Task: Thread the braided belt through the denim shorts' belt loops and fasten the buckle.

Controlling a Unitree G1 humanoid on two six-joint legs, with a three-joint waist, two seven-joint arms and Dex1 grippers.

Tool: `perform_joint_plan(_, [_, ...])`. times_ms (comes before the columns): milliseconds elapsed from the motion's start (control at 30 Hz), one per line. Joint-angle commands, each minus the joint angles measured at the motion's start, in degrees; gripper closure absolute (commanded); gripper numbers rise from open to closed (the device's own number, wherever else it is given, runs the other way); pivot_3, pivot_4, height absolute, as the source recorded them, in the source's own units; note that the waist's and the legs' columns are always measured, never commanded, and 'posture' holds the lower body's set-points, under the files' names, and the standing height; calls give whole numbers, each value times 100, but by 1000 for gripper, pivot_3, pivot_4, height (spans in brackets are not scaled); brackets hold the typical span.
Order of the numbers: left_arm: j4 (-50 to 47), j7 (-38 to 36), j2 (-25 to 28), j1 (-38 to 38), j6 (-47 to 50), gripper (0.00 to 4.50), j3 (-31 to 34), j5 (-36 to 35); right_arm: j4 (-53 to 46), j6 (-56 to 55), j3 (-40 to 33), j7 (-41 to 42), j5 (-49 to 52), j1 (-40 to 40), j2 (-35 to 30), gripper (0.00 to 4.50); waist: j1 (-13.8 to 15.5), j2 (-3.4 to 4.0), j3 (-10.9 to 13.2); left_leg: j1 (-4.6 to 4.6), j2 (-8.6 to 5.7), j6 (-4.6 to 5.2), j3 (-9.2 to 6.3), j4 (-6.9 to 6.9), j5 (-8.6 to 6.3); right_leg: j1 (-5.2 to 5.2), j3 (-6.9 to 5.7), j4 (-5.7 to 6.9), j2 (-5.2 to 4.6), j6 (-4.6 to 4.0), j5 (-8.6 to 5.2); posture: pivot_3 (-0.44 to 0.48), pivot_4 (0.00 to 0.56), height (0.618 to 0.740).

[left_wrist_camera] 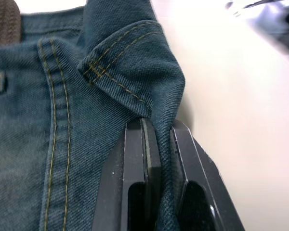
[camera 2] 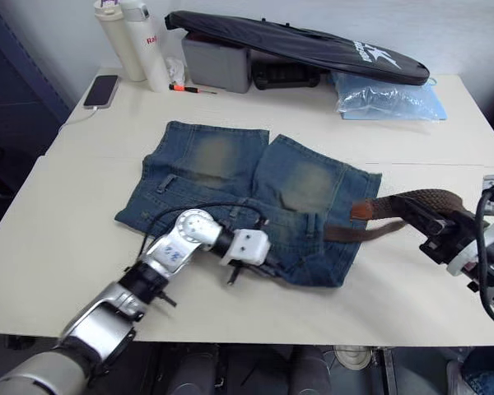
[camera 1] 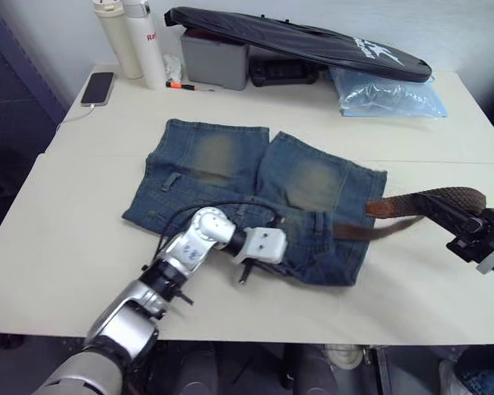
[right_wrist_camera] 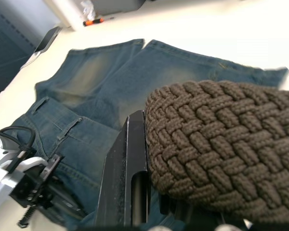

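The denim shorts (camera 1: 255, 193) lie flat in the middle of the table, faded leg patches on the far side. My left gripper (left_wrist_camera: 159, 127) is at their near edge, shut on a raised fold of denim with yellow stitching. A short belt loop (right_wrist_camera: 70, 127) shows on the waistband. The braided belt (camera 1: 445, 197) runs from the shorts' right side out to my right gripper (camera 1: 436, 210), which is shut on it above the table's right part. One stretch of belt (camera 1: 358, 231) lies over the waistband near the right hip. The buckle is out of view.
At the back stand two white bottles (camera 1: 132, 37), a grey box (camera 1: 214, 62) and a long black bag (camera 1: 296, 37). A phone (camera 1: 97, 88) lies back left, an orange pen (camera 1: 189, 85) beside the box, a plastic bag (camera 1: 387, 95) back right.
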Motion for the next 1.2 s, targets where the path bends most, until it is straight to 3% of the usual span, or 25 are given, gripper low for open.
perform_joint_plan(33, [-580,-517,379,271,247,4457,102,-297,-413,-179,192,-310,360,2,205,4500,5,-1,0,0,0,0,1,2,0,1,0,0,-1,0,0,0,150,739])
perform_joint_plan(233, [-1017,-461,606,435,955,4457,307,-491,-839,-501,592,-934,673,85,581,4500,14,-1,0,-2,0,0,-1,7,0,2,0,2,-1,0,0,0,150,739])
perform_joint_plan(400, [-1574,-542,751,259,2271,2263,742,-1169,-1073,-782,830,-1455,918,140,693,4500,10,-1,0,-2,0,0,-2,5,0,-1,1,7,0,0,0,0,150,739])
perform_joint_plan(567, [-1862,-573,1252,-98,3293,52,1459,-1798,-1373,-1170,1420,-2313,1112,201,949,4500,1,-1,0,-2,1,0,-4,5,0,-2,1,10,0,0,0,0,150,739])
perform_joint_plan(833, [-2153,55,1408,-181,3966,52,1807,-1866,-1248,-1663,2410,-3281,834,-232,1669,4500,-7,-4,1,-2,1,-1,-3,7,1,-2,3,11,0,0,0,0,150,739])
perform_joint_plan(1200, [-2480,670,1627,81,4037,52,2035,-1850,-823,-1539,2530,-3492,648,-281,1572,4500,-15,-3,1,-3,1,-1,-2,5,0,-5,3,11,0,-1,-1,0,150,739])
